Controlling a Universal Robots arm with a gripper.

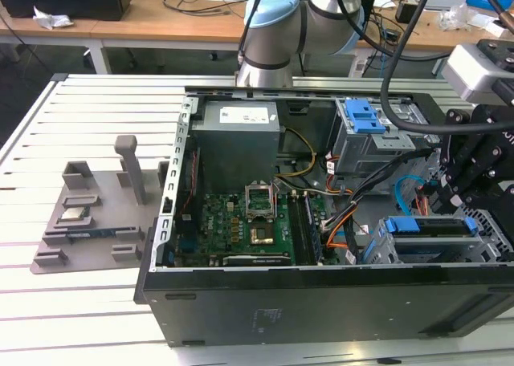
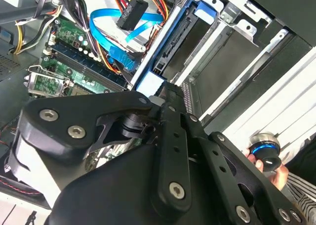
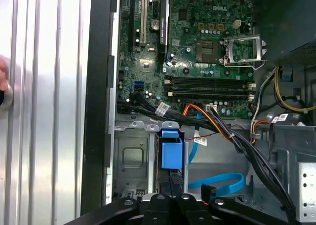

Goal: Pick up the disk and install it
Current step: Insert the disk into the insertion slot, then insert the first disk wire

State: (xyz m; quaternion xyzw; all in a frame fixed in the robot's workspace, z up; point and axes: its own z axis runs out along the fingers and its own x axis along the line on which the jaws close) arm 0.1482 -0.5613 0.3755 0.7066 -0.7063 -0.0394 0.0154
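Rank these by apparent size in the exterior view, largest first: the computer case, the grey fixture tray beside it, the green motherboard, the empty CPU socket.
1. Computer case
2. Grey fixture tray and green motherboard: they look alike in area, and cables partly cover the board, so I will not rank them.
3. CPU socket, clearly the smallest.

Slatted metal table (image 1: 96,117) — cluttered wooden desks (image 1: 152,17)

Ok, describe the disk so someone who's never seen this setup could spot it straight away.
Find the open black computer case on the slatted table, then its near corner at the exterior view's right. There the disk lies in a grey metal bay, a flat slab framed in blue plastic. The other blue piece, a latch, sits farther back atop a taller cage.
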